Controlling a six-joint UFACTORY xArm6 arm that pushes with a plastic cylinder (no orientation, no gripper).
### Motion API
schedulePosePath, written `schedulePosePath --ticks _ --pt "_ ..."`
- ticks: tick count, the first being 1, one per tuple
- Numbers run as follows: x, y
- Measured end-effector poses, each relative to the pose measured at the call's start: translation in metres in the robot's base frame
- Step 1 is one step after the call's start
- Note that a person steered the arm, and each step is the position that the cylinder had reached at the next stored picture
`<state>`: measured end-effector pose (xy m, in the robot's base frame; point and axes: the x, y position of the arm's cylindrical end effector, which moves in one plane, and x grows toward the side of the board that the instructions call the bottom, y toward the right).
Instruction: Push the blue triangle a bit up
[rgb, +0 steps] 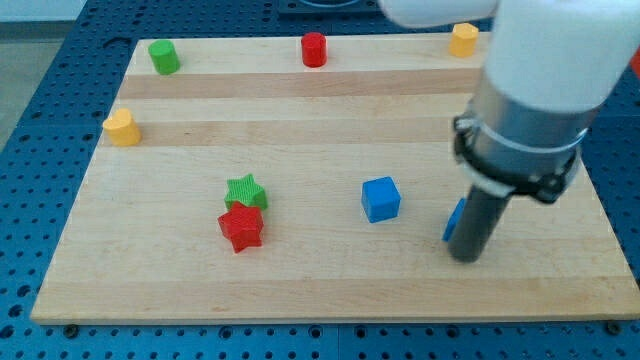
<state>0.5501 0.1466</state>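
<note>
The blue triangle (454, 219) lies at the board's lower right, mostly hidden behind my rod; only a blue sliver shows on the rod's left side. My tip (467, 256) rests on the board just below and right of that sliver, touching or nearly touching it. The white arm body fills the view's upper right.
A blue cube (381, 198) sits left of the tip. A green star (245, 190) touches a red star (241, 228) at lower left. A yellow block (121, 128), a green cylinder (164, 56), a red cylinder (314, 49) and a yellow block (463, 39) lie along the wooden board's (300, 280) left and top edges.
</note>
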Motion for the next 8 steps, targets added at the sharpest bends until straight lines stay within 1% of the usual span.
schedulePosePath --ticks 1,2,3,4,5,6,8 --pt "-0.031 0.031" --pt "-0.052 0.043" --pt "-0.048 0.043" --pt "-0.015 0.043" --pt "-0.005 0.031" --pt "-0.022 -0.001" --pt "-0.079 0.002"
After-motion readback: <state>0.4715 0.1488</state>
